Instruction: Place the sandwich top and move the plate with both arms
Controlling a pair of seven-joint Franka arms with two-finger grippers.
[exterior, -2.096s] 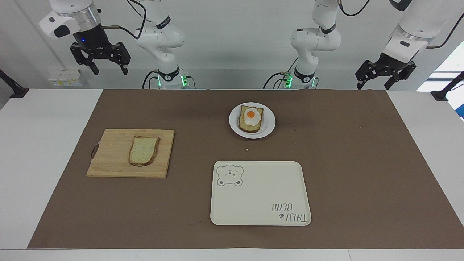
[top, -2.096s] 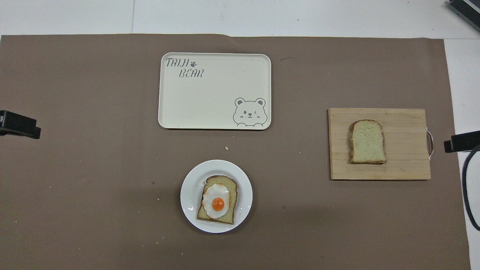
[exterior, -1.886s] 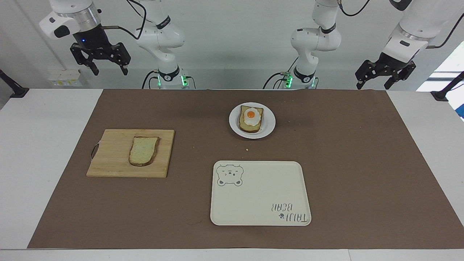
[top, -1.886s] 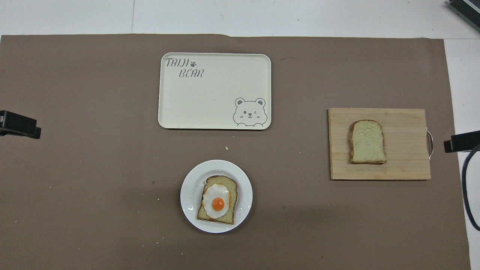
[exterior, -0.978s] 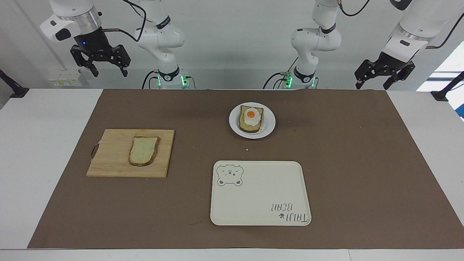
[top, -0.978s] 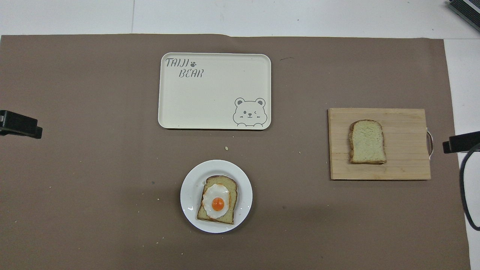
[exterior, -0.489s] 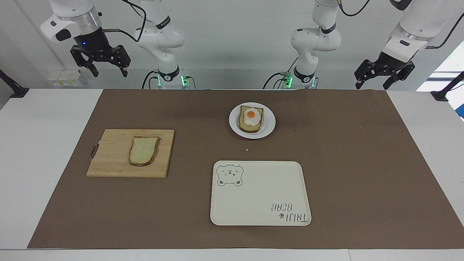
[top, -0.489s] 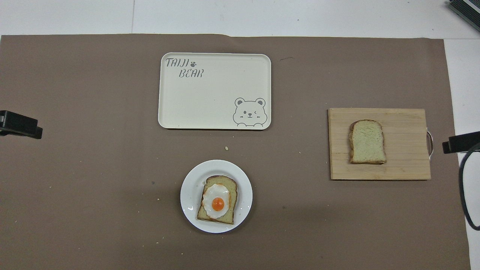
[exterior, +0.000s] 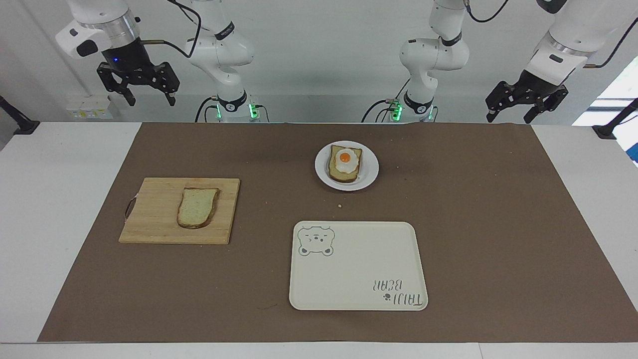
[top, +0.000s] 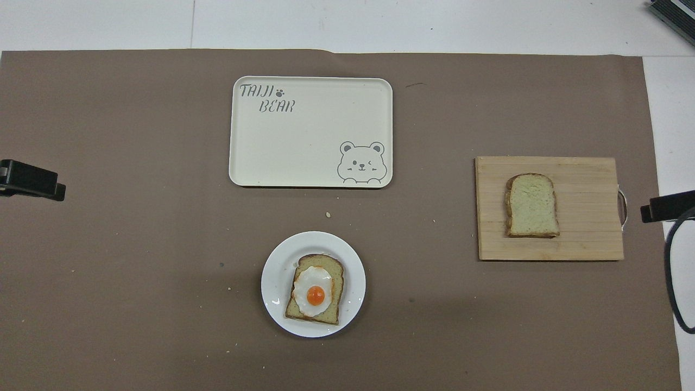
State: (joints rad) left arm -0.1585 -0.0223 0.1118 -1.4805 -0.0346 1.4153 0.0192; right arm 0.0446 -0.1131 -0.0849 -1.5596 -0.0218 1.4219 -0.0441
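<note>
The sandwich top (exterior: 197, 207), a plain pale slice with brown crust, lies flat on a wooden cutting board (exterior: 149, 219) toward the right arm's end of the table; it also shows in the overhead view (top: 532, 205). The white plate (exterior: 370, 174) sits mid-table close to the robots and bears a bread slice with a fried egg (exterior: 345, 163). My right gripper (exterior: 152, 99) is open and empty, raised high above the table's edge at its own end. My left gripper (exterior: 508, 118) is open and empty, raised at its own end. Both are well away from the bread and the plate.
A cream rectangular tray with a bear drawing (exterior: 359, 269) lies farther from the robots than the plate (top: 274, 271). A brown mat (exterior: 473, 224) covers the table. A few crumbs lie between the plate and the tray. Only the grippers' tips show in the overhead view.
Both grippers have shifted only slightly while staying raised and open; the left gripper's tip has crept a little toward the table's middle. The bread, plate, board and tray have not moved.
</note>
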